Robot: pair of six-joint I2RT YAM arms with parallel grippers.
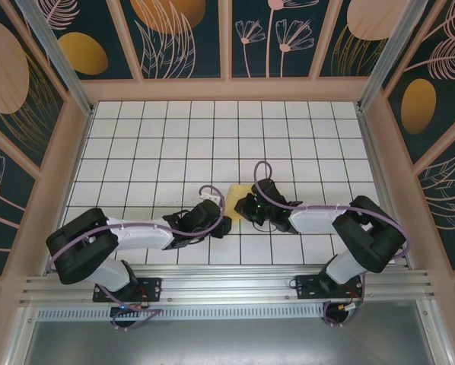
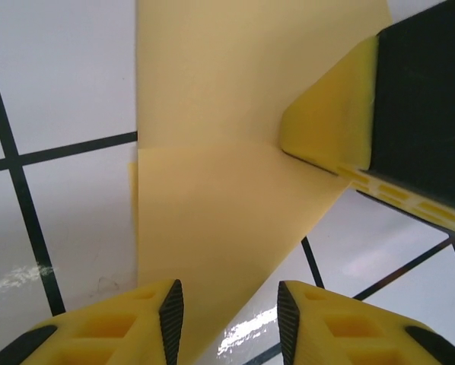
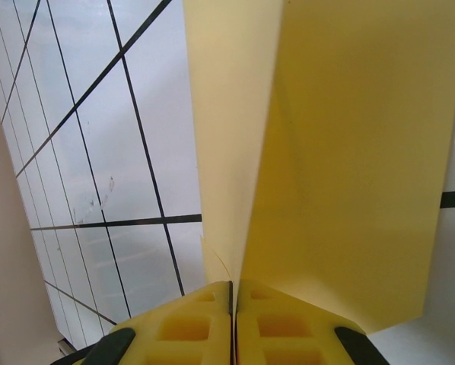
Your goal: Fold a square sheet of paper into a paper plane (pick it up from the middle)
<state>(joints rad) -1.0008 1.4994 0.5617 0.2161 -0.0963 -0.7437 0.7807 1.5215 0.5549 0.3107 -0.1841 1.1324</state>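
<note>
We had our right gripper (image 3: 233, 304) clenched on the raised fold of the paper (image 3: 349, 167), while our left gripper (image 2: 231, 312) stood parted, gripping nothing, over its flat length running straight ahead.

Wide open tiled table (image 1: 212, 129) beyond and to both sides. Crowded at near centre: left pincer (image 1: 224, 225) and right pincer (image 1: 247, 211) close together over the square sheet of paper (image 1: 239, 195). Hemmed in on three sides by patterned walls (image 1: 30, 114).

Creased yellow paper (image 2: 235, 190), left tool (image 2: 230, 308) parted
</note>
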